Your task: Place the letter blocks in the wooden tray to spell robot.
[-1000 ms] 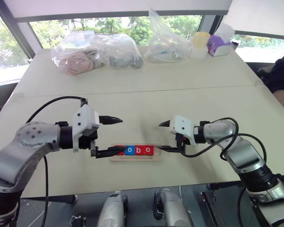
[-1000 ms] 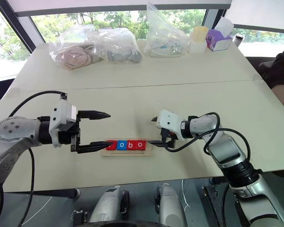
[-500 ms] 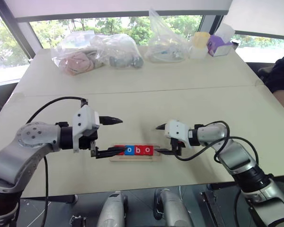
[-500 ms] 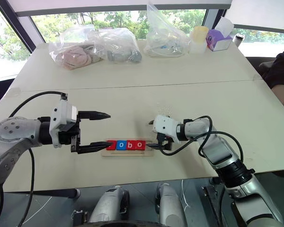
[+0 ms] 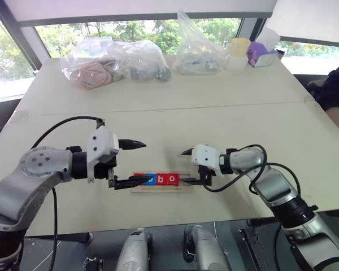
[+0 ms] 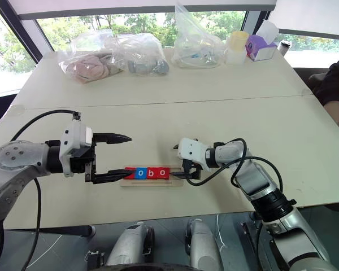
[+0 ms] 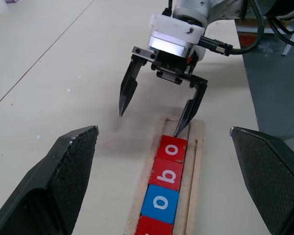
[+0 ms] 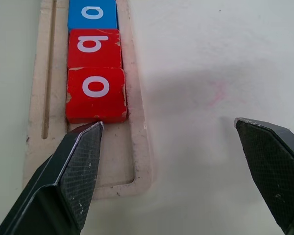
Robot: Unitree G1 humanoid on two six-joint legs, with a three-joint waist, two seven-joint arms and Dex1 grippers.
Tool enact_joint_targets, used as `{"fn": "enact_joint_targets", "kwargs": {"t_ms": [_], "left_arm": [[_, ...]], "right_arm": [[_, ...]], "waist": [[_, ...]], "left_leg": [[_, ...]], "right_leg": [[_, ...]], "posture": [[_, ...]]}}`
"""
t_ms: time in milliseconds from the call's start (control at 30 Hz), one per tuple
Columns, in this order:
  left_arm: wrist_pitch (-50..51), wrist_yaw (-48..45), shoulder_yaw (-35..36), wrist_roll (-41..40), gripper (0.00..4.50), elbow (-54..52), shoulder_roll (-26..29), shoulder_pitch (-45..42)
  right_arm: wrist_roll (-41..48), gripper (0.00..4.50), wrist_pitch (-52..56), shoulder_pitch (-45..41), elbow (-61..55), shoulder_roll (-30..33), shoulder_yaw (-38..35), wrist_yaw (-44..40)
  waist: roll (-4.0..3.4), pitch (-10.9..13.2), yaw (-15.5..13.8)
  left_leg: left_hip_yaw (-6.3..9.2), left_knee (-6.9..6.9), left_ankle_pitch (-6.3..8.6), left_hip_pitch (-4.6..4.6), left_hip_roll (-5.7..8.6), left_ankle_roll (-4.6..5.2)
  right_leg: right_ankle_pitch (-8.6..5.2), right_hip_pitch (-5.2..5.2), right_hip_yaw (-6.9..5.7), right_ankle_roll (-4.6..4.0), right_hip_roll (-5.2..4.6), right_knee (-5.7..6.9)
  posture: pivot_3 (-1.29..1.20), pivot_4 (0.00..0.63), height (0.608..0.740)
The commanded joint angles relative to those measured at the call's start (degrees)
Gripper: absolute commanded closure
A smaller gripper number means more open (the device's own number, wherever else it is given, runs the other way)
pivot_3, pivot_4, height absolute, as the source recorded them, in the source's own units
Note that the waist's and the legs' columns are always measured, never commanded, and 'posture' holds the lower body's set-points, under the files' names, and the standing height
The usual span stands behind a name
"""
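Note:
The wooden tray (image 5: 161, 188) lies near the table's front edge. In its slot sit several letter blocks in a row: a red block (image 7: 149, 227) mostly under my left finger, a blue o (image 7: 159, 203), a red b (image 7: 166, 172) and a red o (image 8: 95, 93). The tray's right end (image 8: 112, 161) is bare. My left gripper (image 5: 142, 162) is open at the tray's left end, its lower finger over the leftmost block. My right gripper (image 5: 184, 166) is open at the right end, with one fingertip (image 8: 90, 134) against the red o's outer edge.
Clear plastic bags (image 5: 116, 62) with soft items, a yellow cup (image 5: 239, 53) and a purple box (image 5: 263, 53) stand along the table's far side. A person's dark sleeve (image 5: 334, 90) is at the right edge. The tray is close to the front edge.
My right gripper moved left and slightly down to the tray's right end. The row of blocks slid a little left in the slot. The left gripper and the tray stayed put.

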State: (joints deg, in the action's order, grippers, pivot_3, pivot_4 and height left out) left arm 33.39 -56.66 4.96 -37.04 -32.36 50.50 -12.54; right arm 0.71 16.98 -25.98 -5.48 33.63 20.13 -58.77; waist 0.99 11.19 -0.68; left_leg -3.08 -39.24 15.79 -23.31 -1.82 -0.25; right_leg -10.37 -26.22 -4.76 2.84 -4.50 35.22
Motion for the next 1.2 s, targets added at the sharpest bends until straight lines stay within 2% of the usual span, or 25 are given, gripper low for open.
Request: {"fn": "enact_joint_targets", "kwargs": {"t_ms": [33,900,1200], "left_arm": [[-0.2,0.2,0.9,-0.8,0.0,-1.7,0.1,-0.2],[-0.5,0.5,0.4,-0.8,0.0,-1.6,-0.2,-0.6],[-0.6,0.5,0.2,-0.7,0.0,-1.6,-0.4,-0.8]], "right_arm": [[-0.4,0.11,-1.6,-1.5,0.0,-0.5,-0.3,0.4],[-3.6,0.11,-7.7,-4.1,6.1,-1.4,-0.6,2.0],[-0.8,0.11,-2.7,-3.4,1.4,1.3,-2.1,-1.9]], "waist": [[0.0,0.0,0.0],[0.0,0.0,0.0],[0.0,0.0,0.0]], "left_leg": [[0.0,0.0,0.0,0.0,0.0,0.0],[0.02,0.0,-0.09,0.0,0.0,-0.16],[0.03,0.0,-0.1,0.0,0.0,-0.17]], "right_leg": [[0.0,0.0,0.0,0.0,0.0,0.0],[0.02,0.01,0.0,0.01,0.0,0.01],[0.09,0.01,0.0,-0.1,0.0,0.02]], "posture": [[0.0,0.15,0.74],[0.0,0.15,0.74],[0.0,0.15,0.74]]}}
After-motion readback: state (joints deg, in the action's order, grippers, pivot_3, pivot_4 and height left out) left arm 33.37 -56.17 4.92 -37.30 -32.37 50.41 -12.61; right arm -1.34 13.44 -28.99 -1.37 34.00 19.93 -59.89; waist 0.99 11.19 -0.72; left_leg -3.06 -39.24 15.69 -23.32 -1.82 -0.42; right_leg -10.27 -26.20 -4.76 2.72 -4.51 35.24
